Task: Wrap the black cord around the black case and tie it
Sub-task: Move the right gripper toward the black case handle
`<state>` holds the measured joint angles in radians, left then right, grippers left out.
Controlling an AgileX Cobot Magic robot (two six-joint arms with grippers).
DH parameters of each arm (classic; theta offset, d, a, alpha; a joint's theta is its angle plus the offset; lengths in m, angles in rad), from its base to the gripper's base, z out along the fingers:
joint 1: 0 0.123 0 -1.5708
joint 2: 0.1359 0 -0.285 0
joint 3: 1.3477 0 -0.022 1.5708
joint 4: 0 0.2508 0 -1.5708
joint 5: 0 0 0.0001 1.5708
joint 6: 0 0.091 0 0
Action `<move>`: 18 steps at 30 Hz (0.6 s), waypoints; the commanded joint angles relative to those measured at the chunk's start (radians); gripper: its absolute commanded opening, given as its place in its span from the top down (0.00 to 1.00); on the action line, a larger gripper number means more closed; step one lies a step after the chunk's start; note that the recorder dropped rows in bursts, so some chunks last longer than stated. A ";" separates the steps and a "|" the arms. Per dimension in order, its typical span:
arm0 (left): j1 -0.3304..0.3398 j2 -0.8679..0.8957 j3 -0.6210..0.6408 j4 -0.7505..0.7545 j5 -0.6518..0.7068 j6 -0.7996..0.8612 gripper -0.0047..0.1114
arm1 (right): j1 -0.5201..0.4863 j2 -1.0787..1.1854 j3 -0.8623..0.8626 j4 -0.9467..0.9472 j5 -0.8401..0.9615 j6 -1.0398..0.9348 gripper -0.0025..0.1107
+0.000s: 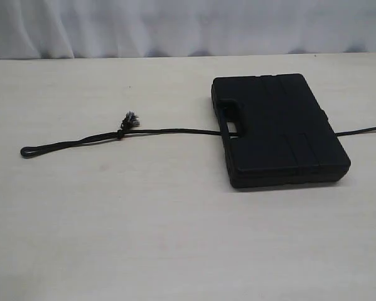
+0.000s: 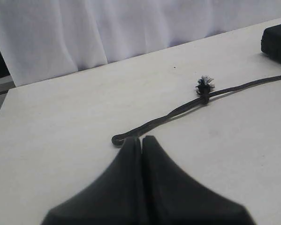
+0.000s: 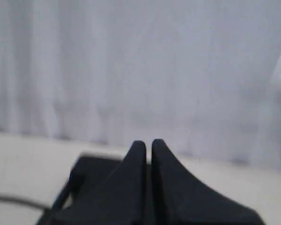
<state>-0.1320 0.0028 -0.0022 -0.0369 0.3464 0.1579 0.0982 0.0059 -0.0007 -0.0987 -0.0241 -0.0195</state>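
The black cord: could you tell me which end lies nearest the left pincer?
The looped end, just ahead of the left pincer; the other runs past the black case.

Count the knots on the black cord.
1: the frayed knot, between the black cord's looped end and the black case. Any under the case or beyond the frame are hidden.

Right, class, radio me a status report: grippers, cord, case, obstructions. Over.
Left gripper and right gripper shut, holding nothing. Black cord lies straight, knotted, meeting black case at its handle. No obstruction seen.
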 commanded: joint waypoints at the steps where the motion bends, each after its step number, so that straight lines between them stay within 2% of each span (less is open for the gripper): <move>1: -0.009 -0.003 0.002 -0.003 -0.014 0.000 0.96 | -0.003 -0.006 0.001 -0.006 -0.472 -0.001 0.94; 2: -0.009 -0.003 0.002 -0.003 -0.014 0.000 0.96 | -0.003 -0.006 0.001 0.007 -0.560 0.049 0.94; 4: -0.009 -0.003 0.002 -0.003 -0.014 0.000 0.96 | -0.003 -0.006 0.001 0.018 -0.738 0.280 0.94; 6: -0.009 -0.003 0.002 -0.003 -0.014 0.000 0.96 | -0.003 -0.006 0.001 0.049 -0.795 0.447 0.94; 7: -0.009 -0.003 0.002 -0.003 -0.014 0.000 0.96 | -0.003 -0.006 -0.017 0.059 -0.773 0.462 0.94; 8: -0.009 -0.003 0.002 -0.003 -0.014 0.000 0.96 | -0.003 -0.006 -0.047 0.061 -0.725 0.462 0.94; 10: -0.009 -0.003 0.002 -0.003 -0.014 0.000 0.96 | -0.003 0.000 -0.158 0.034 -0.475 0.462 0.94; 12: -0.009 -0.003 0.002 -0.003 -0.014 0.000 0.96 | -0.003 0.061 -0.298 -0.015 -0.195 0.462 0.88; 14: -0.009 -0.003 0.002 -0.003 -0.014 0.000 0.96 | -0.003 0.143 -0.417 -0.035 -0.018 0.462 0.77; 18: -0.009 -0.003 0.002 -0.003 -0.014 0.000 0.96 | -0.003 0.367 -0.684 -0.078 0.339 0.402 0.50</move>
<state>-0.1320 0.0028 -0.0022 -0.0369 0.3464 0.1579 0.0982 0.2425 -0.5375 -0.1469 0.0470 0.4305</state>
